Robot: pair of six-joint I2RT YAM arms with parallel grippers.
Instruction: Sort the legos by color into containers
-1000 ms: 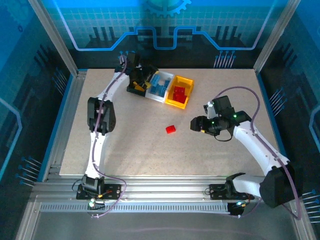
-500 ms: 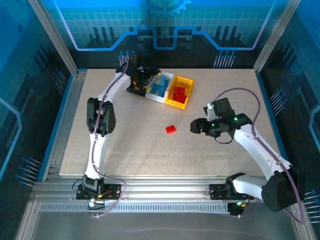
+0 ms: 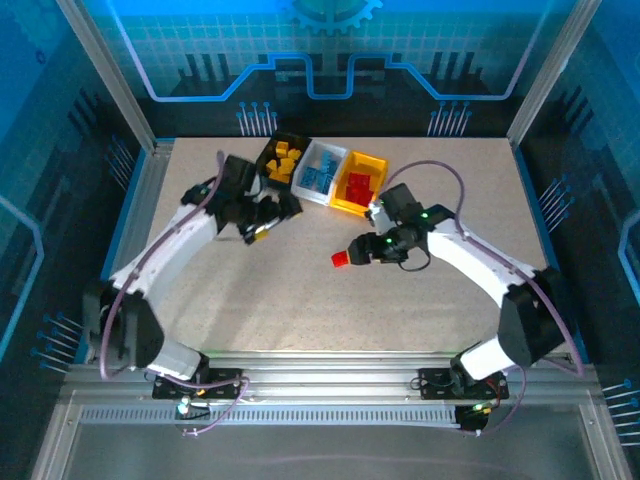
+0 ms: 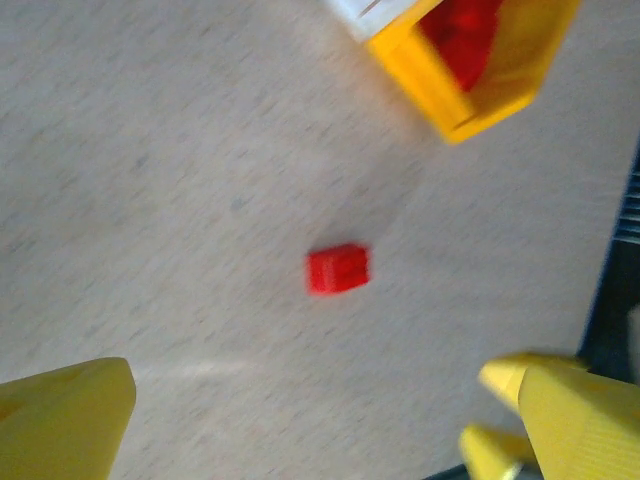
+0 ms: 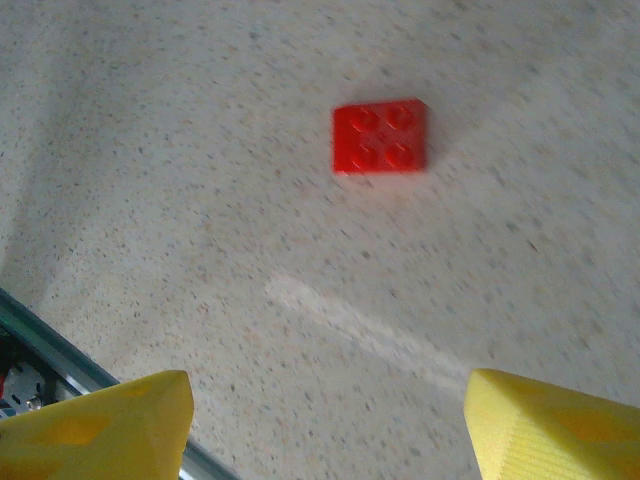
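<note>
Both arms have moved since a second ago. The left pincer (image 3: 268,220) was down at the black bin (image 3: 270,148). Now it has pulled away and hangs over the bench (image 3: 300,310), at about 7 o'clock from that bin. Its jaws are wide open and hold nothing. In the left wrist view, its yellow fingers (image 4: 60,415) sit far apart at the bottom corners.

The right pincer (image 3: 362,250) has swung in from the 3 o'clock side of the bench. It is now just beside the red brick (image 3: 342,259), at the brick's 3 o'clock. Its jaws are open too, and nothing is between them. In the right wrist view, the brick lies flat on the bench with its four studs up, ahead of the fingers and not touching them.

The red brick lies alone near the middle of the bench, at about 6 o'clock from the yellow bin (image 3: 352,210).

Three bins stand in a row at the 12 o'clock edge. The black bin holds yellow bricks (image 3: 287,160). The white bin (image 3: 338,152) holds blue bricks (image 3: 320,178). The yellow bin holds red bricks (image 3: 358,187).
</note>
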